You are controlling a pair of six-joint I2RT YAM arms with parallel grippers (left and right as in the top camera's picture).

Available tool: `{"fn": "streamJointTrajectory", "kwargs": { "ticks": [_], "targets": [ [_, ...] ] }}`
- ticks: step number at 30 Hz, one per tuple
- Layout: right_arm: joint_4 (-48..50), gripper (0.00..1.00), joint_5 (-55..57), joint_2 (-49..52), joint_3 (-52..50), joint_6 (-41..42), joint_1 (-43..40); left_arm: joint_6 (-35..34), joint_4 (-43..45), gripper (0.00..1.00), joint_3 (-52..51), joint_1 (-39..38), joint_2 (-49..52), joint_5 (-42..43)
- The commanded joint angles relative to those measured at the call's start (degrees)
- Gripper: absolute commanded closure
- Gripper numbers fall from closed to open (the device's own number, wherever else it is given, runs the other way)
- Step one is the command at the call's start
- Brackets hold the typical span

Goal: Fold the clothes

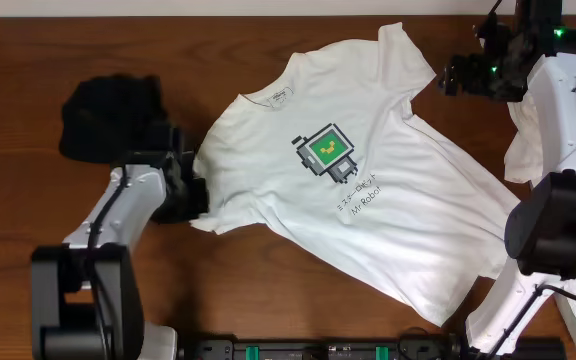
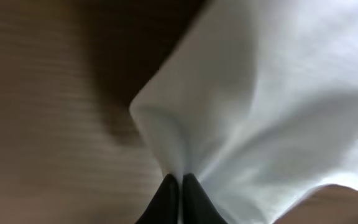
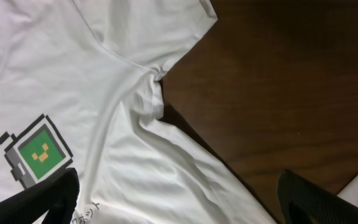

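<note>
Of the clothes, a white T-shirt (image 1: 368, 190) with a green-and-grey robot print (image 1: 325, 150) lies spread diagonally across the wooden table. My left gripper (image 1: 197, 192) is at its left sleeve. In the left wrist view that gripper (image 2: 180, 180) is shut on a pinched fold of the white fabric (image 2: 260, 106). My right gripper (image 1: 452, 78) hovers near the other sleeve at the upper right. In the right wrist view it (image 3: 179, 202) stands wide open above the shirt (image 3: 135, 93), holding nothing, with the print (image 3: 39, 152) by its left finger (image 3: 45, 199).
A black garment (image 1: 108, 112) lies bunched at the table's upper left, just behind the left arm. More white clothes (image 1: 526, 150) are piled at the right edge under the right arm. Bare wood (image 1: 268, 290) shows in front of the shirt.
</note>
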Motion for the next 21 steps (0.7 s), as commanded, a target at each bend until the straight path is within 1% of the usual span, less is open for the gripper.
{"fn": "streamJointTrajectory", "kwargs": {
  "ticks": [1, 6, 8, 10, 11, 12, 15, 16, 17, 18, 19, 21],
  "targets": [
    [0.02, 0.01, -0.37, 0.04, -0.09, -0.11, 0.24, -2.84, -0.61, 0.94, 1.84, 2.01, -4.09, -8.68],
    [0.00, 0.01, -0.37, 0.04, -0.09, -0.09, 0.24, -3.02, -0.44, 0.93, 1.66, 4.33, -4.61, -10.82],
    [0.02, 0.01, -0.37, 0.04, -0.09, -0.09, 0.24, -3.21, -0.39, 0.90, 1.49, 5.16, -4.11, -11.23],
    [0.02, 0.01, -0.37, 0.04, -0.09, -0.09, 0.24, -3.43, -0.39, 0.83, 1.49, 5.60, -3.54, -11.19],
    [0.00, 0.01, -0.37, 0.04, -0.09, -0.09, 0.24, -3.43, -0.48, 0.64, 1.49, 5.66, -3.37, -11.15],
    [0.02, 0.01, -0.37, 0.04, -0.09, -0.09, 0.24, -3.41, -0.66, 0.53, 1.49, 5.66, -3.30, -11.17],
    [0.02, 0.01, -0.37, 0.04, -0.09, -0.09, 0.24, -3.39, -0.96, 0.52, 1.51, 5.75, -3.32, -11.26],
    [0.02, 0.01, -0.37, 0.04, -0.09, -0.11, 0.24, -3.41, -0.81, 0.50, 1.51, 6.03, -3.32, -11.32],
    [0.00, 0.01, -0.37, 0.04, -0.09, -0.09, 0.24, -3.69, -0.61, 0.43, 1.51, 6.67, -3.41, -11.32],
    [0.00, 0.01, -0.37, 0.04, -0.09, -0.09, 0.24, -4.42, -0.57, 0.38, 1.51, 7.23, -3.41, -11.41],
    [0.02, 0.01, -0.37, 0.04, -0.09, -0.09, 0.24, -6.12, -0.52, 0.36, 1.51, 8.20, -3.41, -11.39],
    [0.02, 0.01, -0.37, 0.04, -0.09, -0.11, 0.24, -8.00, -0.52, 0.35, 1.51, 10.08, -3.39, -11.32]
  ]
}}
